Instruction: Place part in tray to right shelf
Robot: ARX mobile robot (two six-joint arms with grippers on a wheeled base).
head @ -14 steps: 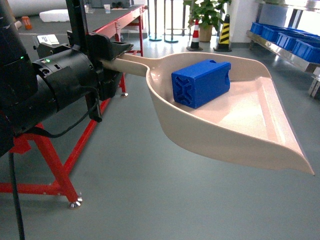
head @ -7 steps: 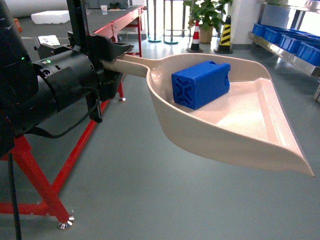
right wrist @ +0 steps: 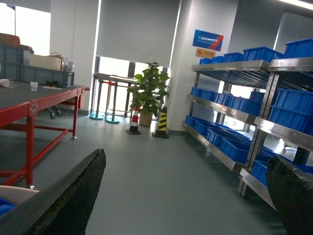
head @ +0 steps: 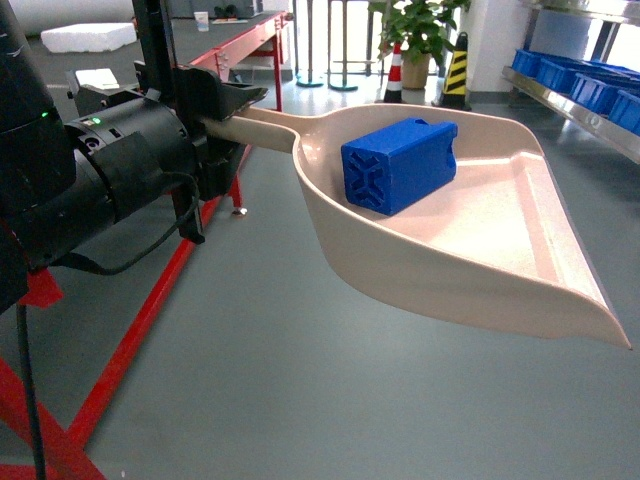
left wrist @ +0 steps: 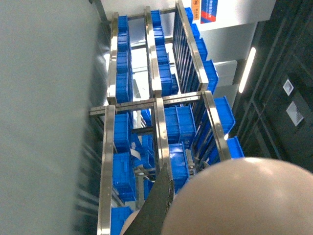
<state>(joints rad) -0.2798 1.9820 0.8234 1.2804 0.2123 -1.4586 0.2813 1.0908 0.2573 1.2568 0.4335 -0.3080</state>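
Left gripper [head: 215,115] clamps the long handle of the beige plastic dustpan-shaped tray [head: 520,300]. Forward of it, the small bright-blue ribbed plastic block [head: 398,165] sits inside the scoop (loading done). Stainless-steel rack [head: 590,105] lies well off right; delivery remains. Right gripper [right wrist: 186,196] stands wide, empty.

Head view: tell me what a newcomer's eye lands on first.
The bright-blue part lies inside the big cream tray, held out over the grey floor. The left end effector grips the tray's handle at left. Behind, a red-legged table runs back on the left and the steel right shelf with blue crates stands far right.
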